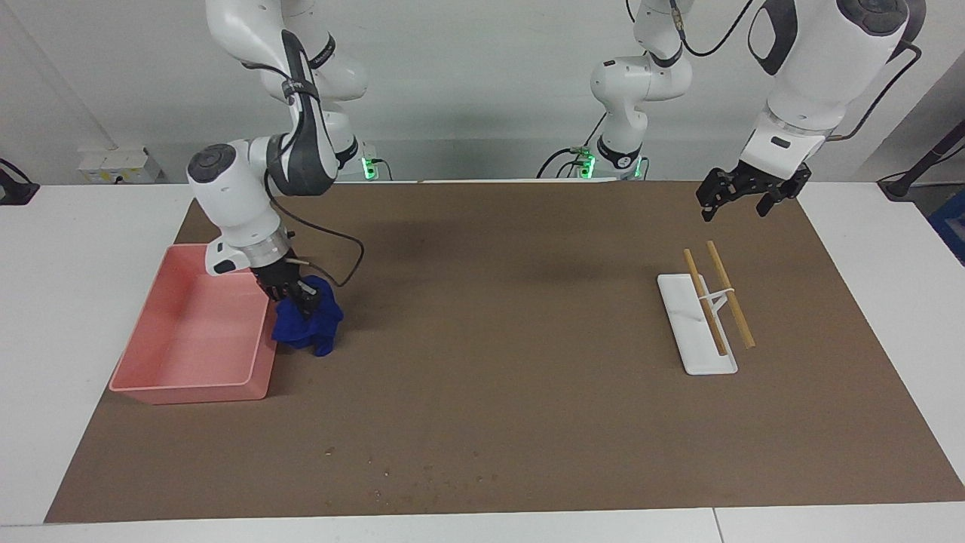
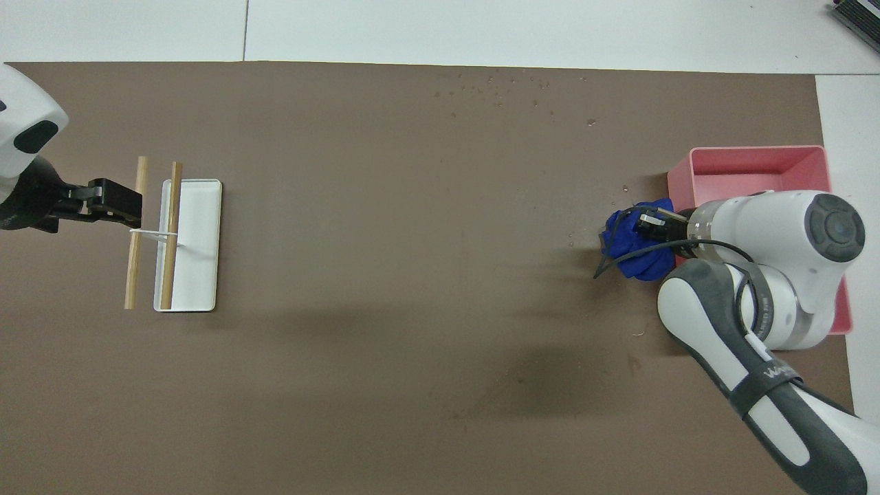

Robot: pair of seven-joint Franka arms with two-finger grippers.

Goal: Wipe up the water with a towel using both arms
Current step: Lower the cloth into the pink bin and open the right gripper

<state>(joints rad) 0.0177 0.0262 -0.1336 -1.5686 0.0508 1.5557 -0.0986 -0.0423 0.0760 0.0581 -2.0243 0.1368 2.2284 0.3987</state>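
Observation:
The towel is a bunched deep-blue cloth hanging from my right gripper, which is shut on its top. The cloth sits right beside the pink tray's wall, its lower folds held up off the mat. Water shows as tiny scattered droplets near the mat's edge farthest from the robots. A few more droplets lie close to the towel. My left gripper hangs open and empty over the mat at the left arm's end, beside the wooden sticks, and that arm waits.
The pink tray stands at the right arm's end, partly under my right arm's wrist. A white dish with two banded wooden sticks lies toward the left arm's end. A brown mat covers the table.

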